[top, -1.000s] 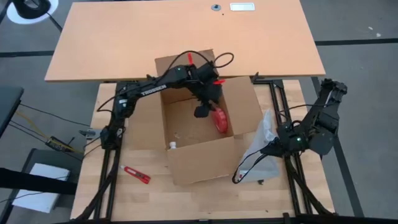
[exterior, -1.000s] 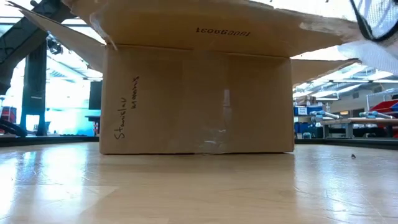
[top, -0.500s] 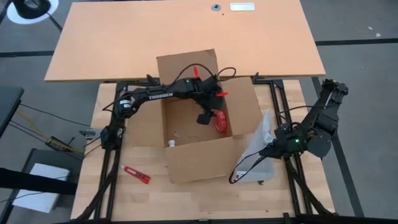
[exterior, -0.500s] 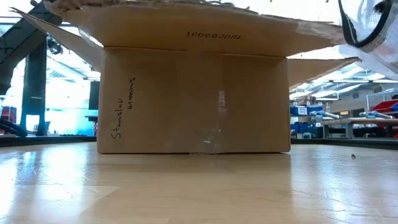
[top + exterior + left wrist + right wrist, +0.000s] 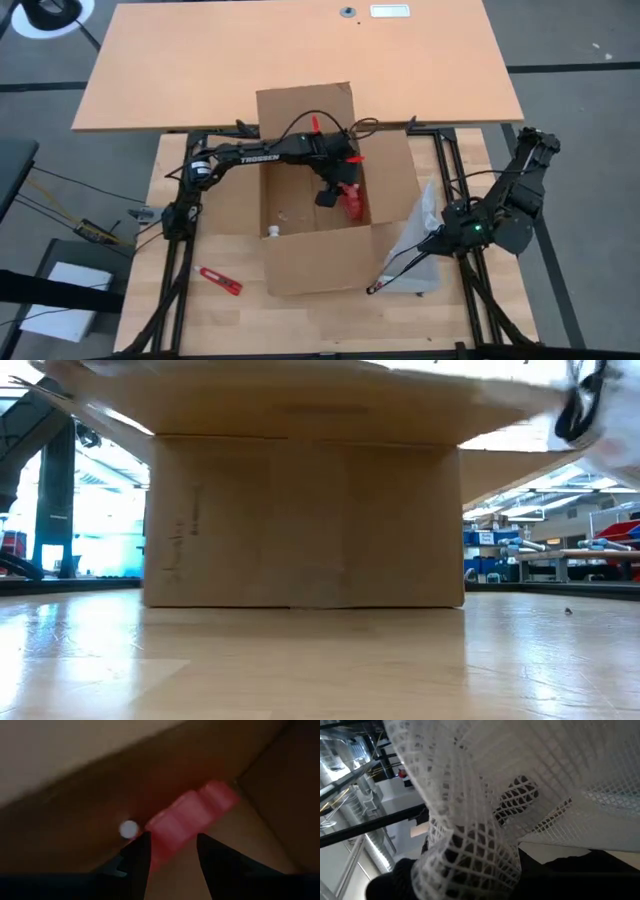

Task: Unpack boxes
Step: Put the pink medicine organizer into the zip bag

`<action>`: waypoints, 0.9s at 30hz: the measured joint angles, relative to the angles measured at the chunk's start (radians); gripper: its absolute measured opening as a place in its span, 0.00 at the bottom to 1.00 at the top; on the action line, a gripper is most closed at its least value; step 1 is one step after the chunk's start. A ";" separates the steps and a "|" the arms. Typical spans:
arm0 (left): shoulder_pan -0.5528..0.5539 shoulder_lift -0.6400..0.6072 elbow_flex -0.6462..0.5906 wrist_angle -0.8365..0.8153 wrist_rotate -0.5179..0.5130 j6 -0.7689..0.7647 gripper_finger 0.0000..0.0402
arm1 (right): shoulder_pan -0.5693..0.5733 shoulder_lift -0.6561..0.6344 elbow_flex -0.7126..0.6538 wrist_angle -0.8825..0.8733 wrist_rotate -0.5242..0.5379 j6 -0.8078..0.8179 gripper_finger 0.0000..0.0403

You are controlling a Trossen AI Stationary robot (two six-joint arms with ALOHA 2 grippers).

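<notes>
The brown cardboard box (image 5: 300, 255) stands open in the middle of the table; the low view shows its near wall (image 5: 300, 520). My left gripper (image 5: 330, 197) reaches down inside it, open. A red object (image 5: 195, 812) lies on the box floor by the right wall, its near end between my fingertips (image 5: 172, 857). My right gripper (image 5: 440, 238) stays right of the box, shut on a white mesh bag (image 5: 415, 225). My left gripper slants down into the box with a finger (image 5: 140, 855) on either side of the red object's near end (image 5: 162, 845); I cannot tell whether they touch it. My right gripper is shut on the mesh bag, whose netting (image 5: 470, 795) drapes over the fingers and hides the place of contact. The bag hangs below the gripper beside the box's right flap.
A small white thing (image 5: 272, 231) lies in the box's near left corner. A red-handled cutter (image 5: 218, 280) lies on the table to the left of the box. A large tan tabletop (image 5: 200, 60) spans the far side, behind the box's far flap.
My left gripper has gone down into the box, toward the red object. The box has shifted a little on the table. My right arm has kept still.
</notes>
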 joint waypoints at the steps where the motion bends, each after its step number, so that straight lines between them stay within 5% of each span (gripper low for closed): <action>1: 0.000 -0.001 0.010 -0.035 0.006 -0.002 0.42 | 0.000 0.000 0.000 0.000 0.000 0.000 0.00; 6: -0.008 0.014 0.060 -0.127 0.009 0.000 0.42 | 0.000 0.000 0.000 -0.001 0.000 -0.003 0.00; 16: -0.032 0.010 0.053 -0.047 0.018 0.135 0.42 | 0.000 0.002 0.000 0.000 -0.018 -0.019 0.00; 27: -0.077 0.036 0.055 -0.033 0.158 0.129 0.42 | 0.000 0.002 0.000 -0.003 -0.018 -0.021 0.00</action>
